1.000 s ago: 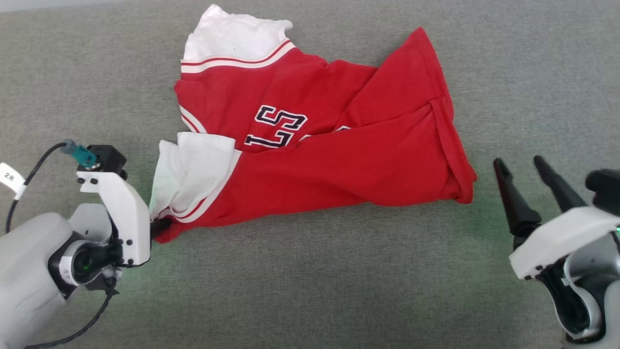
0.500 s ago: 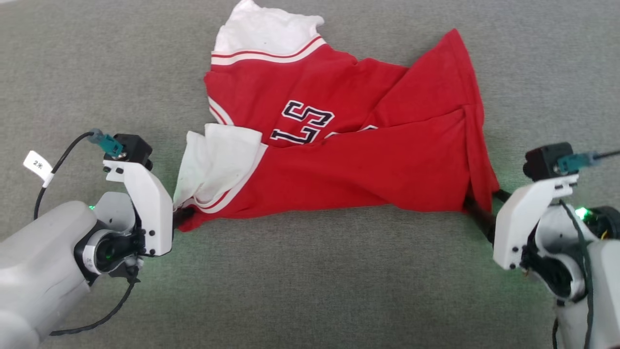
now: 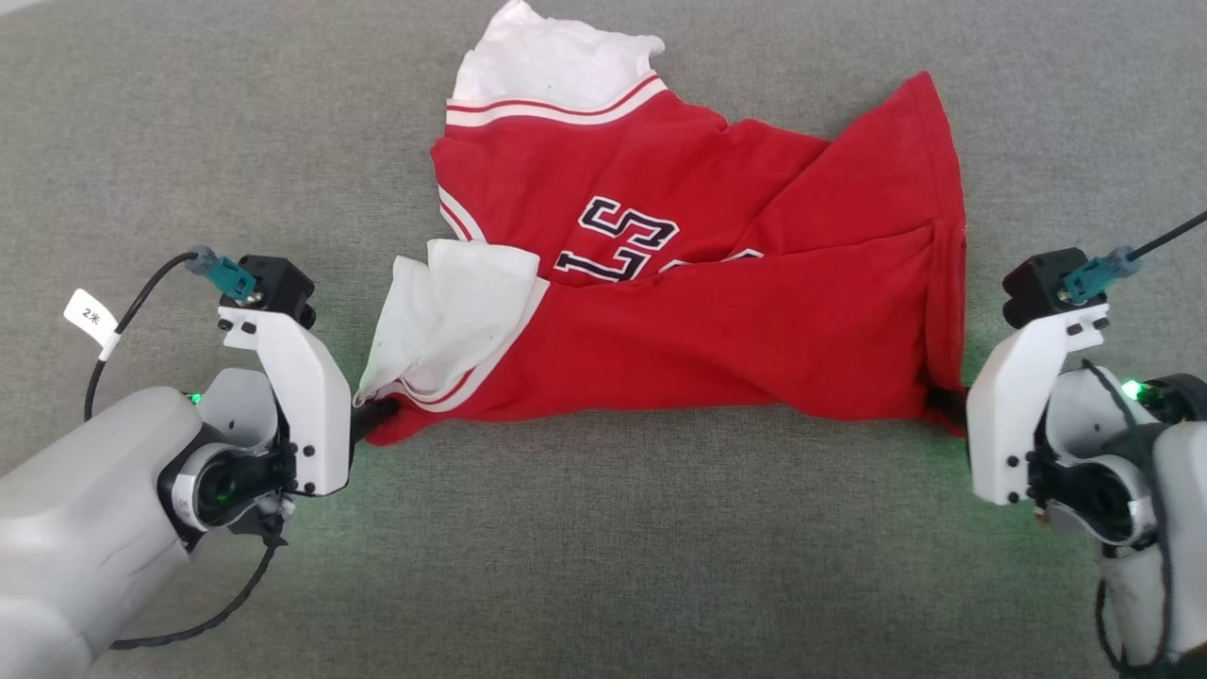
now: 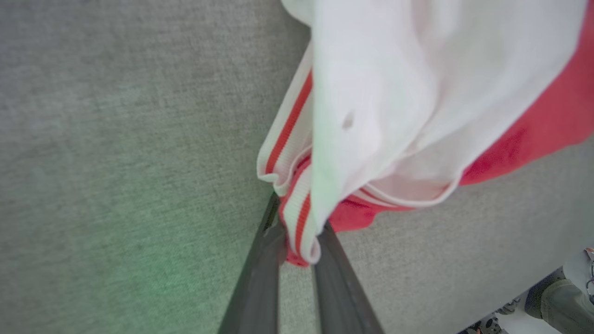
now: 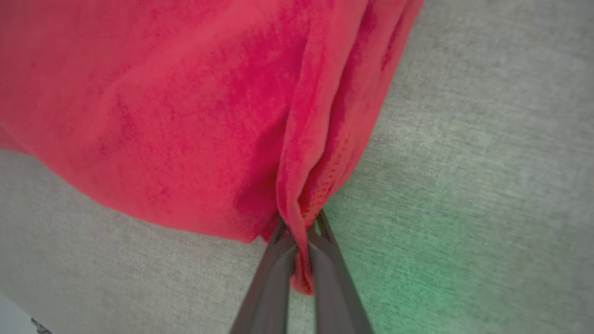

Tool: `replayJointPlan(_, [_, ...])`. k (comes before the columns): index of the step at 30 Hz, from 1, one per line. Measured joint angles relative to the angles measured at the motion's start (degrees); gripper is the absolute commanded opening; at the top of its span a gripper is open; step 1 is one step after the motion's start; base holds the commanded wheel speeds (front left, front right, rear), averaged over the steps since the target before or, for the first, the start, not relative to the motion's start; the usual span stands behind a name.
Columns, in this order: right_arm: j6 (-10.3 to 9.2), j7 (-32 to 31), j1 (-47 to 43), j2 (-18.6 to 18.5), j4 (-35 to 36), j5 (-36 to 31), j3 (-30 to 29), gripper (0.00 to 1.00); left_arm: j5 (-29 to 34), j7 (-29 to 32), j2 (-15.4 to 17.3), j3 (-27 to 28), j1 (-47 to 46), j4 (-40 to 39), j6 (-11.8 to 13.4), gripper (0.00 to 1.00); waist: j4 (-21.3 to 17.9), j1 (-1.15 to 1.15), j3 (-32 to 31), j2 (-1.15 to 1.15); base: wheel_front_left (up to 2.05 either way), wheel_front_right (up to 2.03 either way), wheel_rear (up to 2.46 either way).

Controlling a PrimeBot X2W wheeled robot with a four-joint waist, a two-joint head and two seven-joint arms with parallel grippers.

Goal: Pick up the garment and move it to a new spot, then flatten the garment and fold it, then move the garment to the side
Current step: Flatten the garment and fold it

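Observation:
The garment (image 3: 698,321), a red jersey shirt with white sleeves and black white-edged print, lies crumpled and folded over on the grey cloth surface (image 3: 603,556). My left gripper (image 3: 377,415) is shut on the near left corner by the striped trim and a white sleeve. In the left wrist view the dark fingers (image 4: 260,273) pinch the red-white trim of the garment (image 4: 371,116). My right gripper (image 3: 946,405) is shut on the near right corner. In the right wrist view its fingers (image 5: 274,278) clamp a fold of the garment's red hem (image 5: 185,116).
Grey cloth surface stretches all around the shirt, with open room in front of it and on both sides. A bit of floor and a dark object (image 4: 557,297) show past the surface's edge at the lower right of the left wrist view.
My right gripper swung in from the lower right, reached the shirt's right corner and shut on it. The head camera shifted, so the whole picture slid right. The left grip holds.

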State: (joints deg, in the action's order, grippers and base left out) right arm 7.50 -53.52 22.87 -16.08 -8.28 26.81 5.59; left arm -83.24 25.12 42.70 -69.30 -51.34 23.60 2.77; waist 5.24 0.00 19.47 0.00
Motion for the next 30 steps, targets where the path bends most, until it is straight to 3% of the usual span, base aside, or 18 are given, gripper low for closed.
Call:
replayJointPlan(9, [0.01, -7.2, -2.6, -3.3, 7.6, 2.3, -3.7, 0.0, -0.5, 1.1, 4.5, 0.2, 0.5, -6.7, 2.6, 0.0, 0.9, 0.0, -2.1, 0.0, 0.0, 0.0, 0.0])
replayJointPlan(16, [0.01, -15.2, -10.0, -3.5, 17.5, 1.9, -9.9, 0.0, -1.1, 1.6, 9.7, 0.0, 3.3, -17.6, 8.1, 0.0, 1.6, 0.0, -3.5, 0.0, 0.0, 0.0, 0.0])
replayJointPlan(20, [0.01, -18.7, -15.3, -0.8, 21.5, 1.3, -13.7, 0.0, -1.9, 1.0, 11.7, -0.5, 6.5, -22.6, 10.8, 0.0, 1.5, 0.0, -4.2, 0.0, 0.0, 0.0, 0.0])
replayJointPlan(24, [0.01, -19.2, -19.4, 1.7, 23.3, 0.8, -15.2, 0.0, -2.1, 0.1, 12.0, -1.3, 9.8, -25.3, 12.3, 0.0, 1.3, 0.0, -4.5, 0.0, 0.0, 0.0, 0.0])
replayJointPlan(29, [0.01, -15.9, -21.1, 3.7, 20.6, 0.1, -14.6, 0.0, -2.9, -0.3, 9.6, -1.9, 12.5, -23.2, 12.2, 0.0, 0.8, 0.0, -4.8, 0.0, 0.0, 0.0, 0.0])
replayJointPlan(30, [0.01, -14.9, -21.1, 3.6, 19.6, -0.4, -14.1, 0.11, -2.9, -0.3, 9.1, -2.0, 12.7, -22.4, 11.8, 0.0, 0.7, 0.0, -4.8, 0.0, 0.0, 0.0, 0.0])
